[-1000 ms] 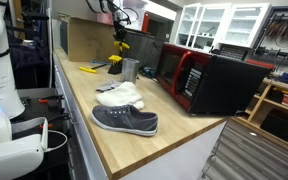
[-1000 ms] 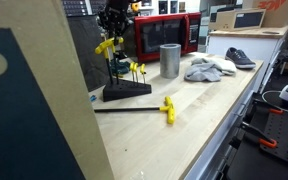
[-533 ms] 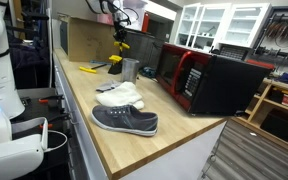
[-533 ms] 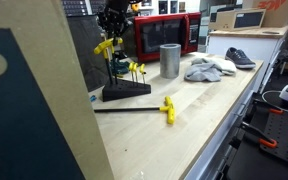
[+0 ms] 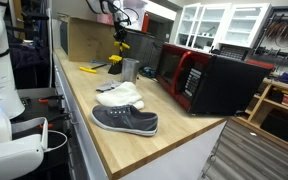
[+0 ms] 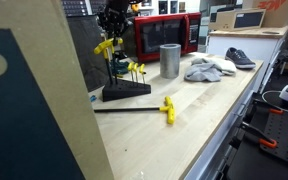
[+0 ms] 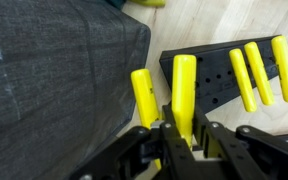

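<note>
Wrist view: yellow handle point(image 7: 184, 85) inside hand point(image 7: 175, 135)

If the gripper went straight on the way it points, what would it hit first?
Probably the black wedge-shaped tool stand below it. The gripper, shut on a yellow-handled tool, points down at the stand's hole-drilled top, though depth is unclear.

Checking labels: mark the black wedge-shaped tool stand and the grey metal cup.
Black wedge-shaped tool stand point(image 6: 127, 91): in an exterior view, middle of its base.
Grey metal cup point(image 6: 170, 60): in an exterior view, side wall.
</note>
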Motion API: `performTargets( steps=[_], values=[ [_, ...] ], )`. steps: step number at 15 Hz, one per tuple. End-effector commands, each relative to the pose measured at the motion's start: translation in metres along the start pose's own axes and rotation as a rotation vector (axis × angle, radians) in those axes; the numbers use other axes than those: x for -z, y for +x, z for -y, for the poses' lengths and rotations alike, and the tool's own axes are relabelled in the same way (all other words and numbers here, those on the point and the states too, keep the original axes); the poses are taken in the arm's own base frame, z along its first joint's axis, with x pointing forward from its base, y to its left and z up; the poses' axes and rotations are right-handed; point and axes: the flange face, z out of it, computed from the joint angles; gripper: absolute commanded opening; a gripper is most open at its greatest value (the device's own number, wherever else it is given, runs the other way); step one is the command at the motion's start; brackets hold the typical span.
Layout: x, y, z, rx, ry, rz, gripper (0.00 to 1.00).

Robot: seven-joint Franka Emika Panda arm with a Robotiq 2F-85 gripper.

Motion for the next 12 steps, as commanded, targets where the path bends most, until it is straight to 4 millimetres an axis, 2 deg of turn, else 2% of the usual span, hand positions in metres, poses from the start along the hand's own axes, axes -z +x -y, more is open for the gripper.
performTargets(
  steps=[1,4,7,12],
  values=[
    [-0.014,-0.012,0.001,0.063,-0.002,-0.037,0.55],
    [-0.023,-0.015,0.001,0.086,0.009,-0.039,0.77],
    [-0.021,-0.015,0.0,0.091,0.003,-0.042,0.98],
    [-0.004,-0.015,-0.003,0.096,-0.021,-0.058,1.0]
  ],
)
